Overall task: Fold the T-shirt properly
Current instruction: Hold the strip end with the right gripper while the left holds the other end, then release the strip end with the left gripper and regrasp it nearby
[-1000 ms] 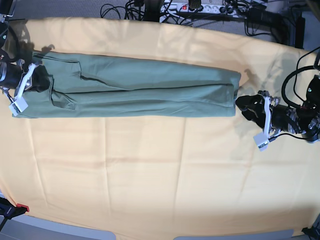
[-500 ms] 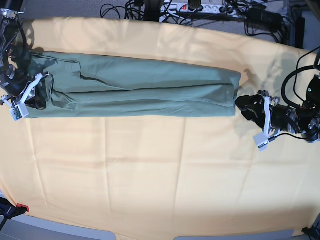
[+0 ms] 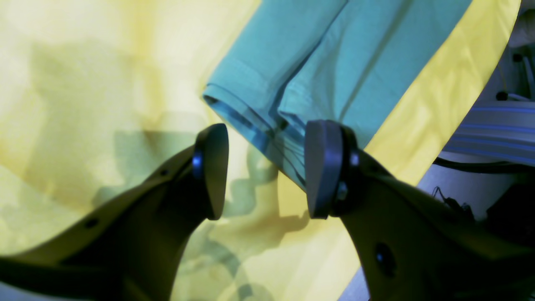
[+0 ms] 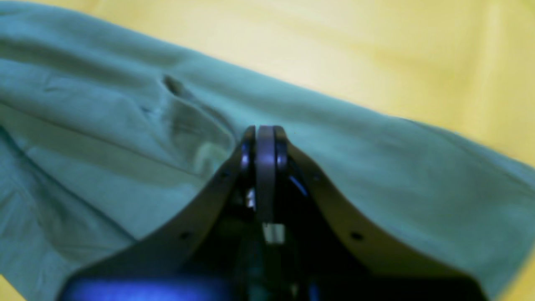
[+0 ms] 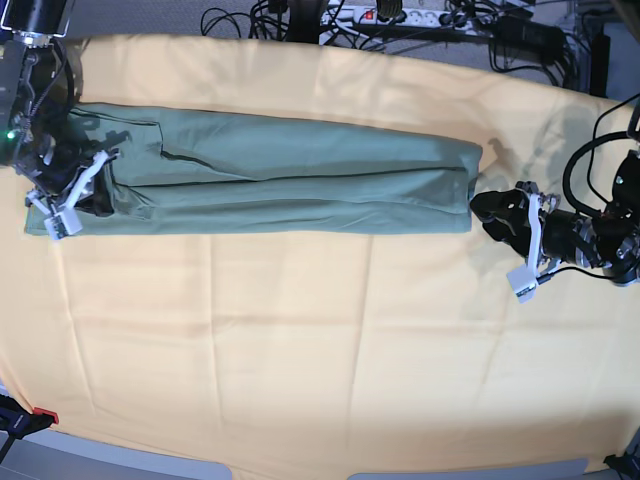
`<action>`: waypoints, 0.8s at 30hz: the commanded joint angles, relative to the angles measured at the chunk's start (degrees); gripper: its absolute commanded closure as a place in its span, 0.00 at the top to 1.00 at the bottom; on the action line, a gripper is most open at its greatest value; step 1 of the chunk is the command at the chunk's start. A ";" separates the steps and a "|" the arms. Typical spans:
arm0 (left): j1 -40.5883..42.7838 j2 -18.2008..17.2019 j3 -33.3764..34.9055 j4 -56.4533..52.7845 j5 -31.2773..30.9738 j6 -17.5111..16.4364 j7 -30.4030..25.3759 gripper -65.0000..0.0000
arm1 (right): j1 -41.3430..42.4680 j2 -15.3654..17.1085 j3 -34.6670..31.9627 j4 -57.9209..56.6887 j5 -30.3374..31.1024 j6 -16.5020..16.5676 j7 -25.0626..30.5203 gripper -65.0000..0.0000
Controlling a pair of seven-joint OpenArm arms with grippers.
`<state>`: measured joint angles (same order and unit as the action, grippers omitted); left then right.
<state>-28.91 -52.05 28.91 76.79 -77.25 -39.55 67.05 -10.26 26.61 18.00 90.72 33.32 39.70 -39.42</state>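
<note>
The sage-green T-shirt (image 5: 300,170) lies folded into a long narrow strip across the yellow cloth. My right gripper (image 5: 98,195) is over the strip's left end. In the right wrist view its fingers are pressed together (image 4: 265,131) above wrinkled T-shirt fabric (image 4: 376,159), and no fabric shows between them. My left gripper (image 5: 487,212) is held well above the table just off the strip's right end. In the left wrist view it stands open (image 3: 265,167), with the stacked hem edges of the T-shirt (image 3: 334,50) right in front of the gap.
The yellow-orange cloth (image 5: 300,330) covers the whole table, with wide bare cloth in front of the shirt. Cables and a power strip (image 5: 400,15) lie beyond the far edge. A red-tipped clamp (image 5: 30,415) holds the near left corner.
My right arm has swung from the shirt's left edge inward, so its gripper is now over the strip's left end. The left arm and the shirt have stayed put.
</note>
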 commanded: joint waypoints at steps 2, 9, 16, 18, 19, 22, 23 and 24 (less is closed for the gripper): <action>-1.27 -1.14 -0.55 0.57 -1.27 -0.45 -0.63 0.48 | 0.76 1.64 -2.08 0.98 3.15 0.30 -1.03 0.00; -1.27 -1.14 -0.55 0.57 -1.33 -0.45 -0.63 0.48 | -0.61 4.79 -4.50 8.48 3.37 0.30 -11.41 0.00; -1.29 -1.11 -0.55 0.57 -1.27 -0.45 -0.68 0.48 | -4.50 9.64 -4.50 16.92 13.51 0.30 -23.78 0.00; -1.29 -1.14 -0.55 0.57 -1.25 -0.45 -0.70 0.48 | -4.48 9.79 -4.50 16.92 14.67 0.30 -26.45 0.00; -1.31 -1.14 -0.55 0.57 -1.01 -0.45 -0.66 0.48 | -4.46 9.79 -4.33 16.92 14.32 0.30 -26.21 0.00; -1.31 -1.14 -0.55 0.57 -0.13 -0.45 -0.68 0.48 | -4.48 9.75 -2.14 16.92 13.79 0.30 -22.84 0.00; -1.31 -1.14 -0.55 0.57 0.39 -0.45 -0.68 0.48 | -4.48 9.75 -0.85 16.92 13.84 0.30 -20.96 0.00; -1.29 -1.14 -0.55 0.57 0.87 -0.42 -0.68 0.48 | -4.48 9.75 0.66 16.92 13.81 -0.52 -19.02 0.00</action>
<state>-28.91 -52.07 28.91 76.79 -75.50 -39.55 67.05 -15.35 35.07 18.02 106.76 46.81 39.20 -59.05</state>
